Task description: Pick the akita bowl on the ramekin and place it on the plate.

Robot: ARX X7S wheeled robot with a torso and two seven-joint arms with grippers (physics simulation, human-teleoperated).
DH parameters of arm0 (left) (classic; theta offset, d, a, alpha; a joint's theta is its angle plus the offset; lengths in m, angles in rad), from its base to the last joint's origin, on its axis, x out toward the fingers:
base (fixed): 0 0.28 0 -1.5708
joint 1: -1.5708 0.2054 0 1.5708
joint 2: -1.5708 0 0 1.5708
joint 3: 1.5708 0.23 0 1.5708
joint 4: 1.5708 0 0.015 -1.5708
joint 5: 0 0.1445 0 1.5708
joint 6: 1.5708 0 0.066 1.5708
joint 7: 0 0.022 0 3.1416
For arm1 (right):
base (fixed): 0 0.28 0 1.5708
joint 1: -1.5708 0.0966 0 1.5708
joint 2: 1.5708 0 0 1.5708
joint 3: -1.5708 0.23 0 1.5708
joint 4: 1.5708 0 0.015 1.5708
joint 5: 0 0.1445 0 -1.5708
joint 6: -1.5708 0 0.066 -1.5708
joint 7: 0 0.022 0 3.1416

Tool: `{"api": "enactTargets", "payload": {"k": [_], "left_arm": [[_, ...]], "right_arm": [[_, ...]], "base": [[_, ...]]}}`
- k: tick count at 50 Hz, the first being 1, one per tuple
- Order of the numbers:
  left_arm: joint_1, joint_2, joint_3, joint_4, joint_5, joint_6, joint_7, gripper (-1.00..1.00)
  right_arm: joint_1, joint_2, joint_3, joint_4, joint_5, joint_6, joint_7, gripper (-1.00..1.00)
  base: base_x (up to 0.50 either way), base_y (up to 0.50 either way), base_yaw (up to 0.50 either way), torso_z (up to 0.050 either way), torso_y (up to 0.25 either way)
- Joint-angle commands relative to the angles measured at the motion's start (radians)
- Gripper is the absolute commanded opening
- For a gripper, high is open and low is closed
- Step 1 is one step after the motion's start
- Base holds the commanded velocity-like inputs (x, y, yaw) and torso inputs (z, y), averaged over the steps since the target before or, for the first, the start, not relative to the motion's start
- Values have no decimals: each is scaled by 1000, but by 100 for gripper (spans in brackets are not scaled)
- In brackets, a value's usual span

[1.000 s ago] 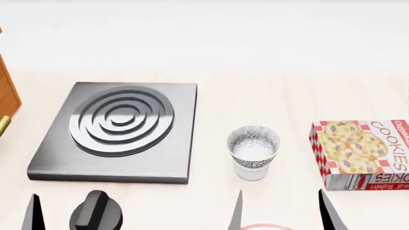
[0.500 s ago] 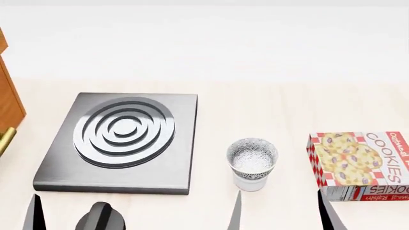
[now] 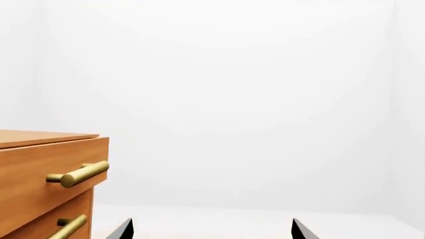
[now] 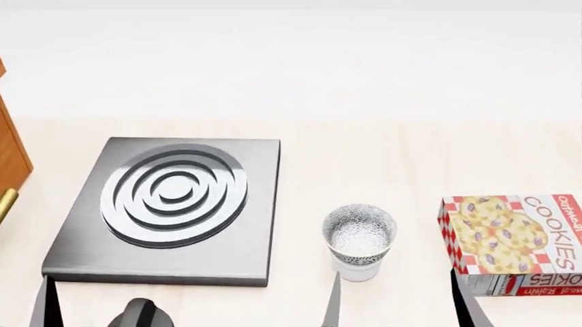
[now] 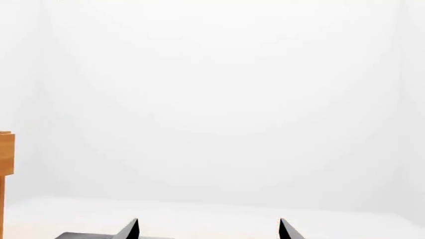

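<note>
Standing upright near the middle of the tabletop point(image 4: 382, 150), one akita bowl point(image 4: 359, 233) sits nested on one ramekin point(image 4: 356, 271), mouth facing up, its axis vertical. At nine o'clock from it lies a single hob plate point(image 4: 168, 208) with concentric rings; at three o'clock rests one cookie box point(image 4: 514, 242), flat on its back. A wooden cabinet point(image 3: 40, 184) with two brass handles stands at the far nine o'clock edge. Both tools are released: the left tool point(image 3: 211, 230) and right tool point(image 5: 207, 229) each show two spread fingertips holding nothing, the left at eight o'clock and the right at six o'clock from the bowl.
</note>
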Motion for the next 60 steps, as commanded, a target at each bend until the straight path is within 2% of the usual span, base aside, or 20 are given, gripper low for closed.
{"api": "enactTargets", "payload": {"k": [1, 12, 45, 46, 60], "left_arm": [[4, -7, 3, 0, -7, 15, -6, 100], [4, -14, 12, -3, 12, 14, -16, 100], [4, -31, 34, -10, 13, 36, -33, 100], [0, -27, 17, -10, -39, 31, -31, 100], [-16, -32, 32, -8, 3, -6, -62, 100]], "right_arm": [[-3, 10, -7, 4, -1, -23, 6, 100], [1, 16, -13, 2, 0, -11, 22, 100], [5, 39, -28, 8, 14, -17, 49, 100], [6, 39, -27, 8, 16, -16, 50, 100], [8, 50, -37, 9, 18, -19, 64, 100]], "base": [[500, 0, 0, 0, 0], [39, 0, 0, 0, -17], [0, 0, 0, -5, -250], [0, 0, 0, 0, 0], [0, 0, 0, 0, 0]]}}
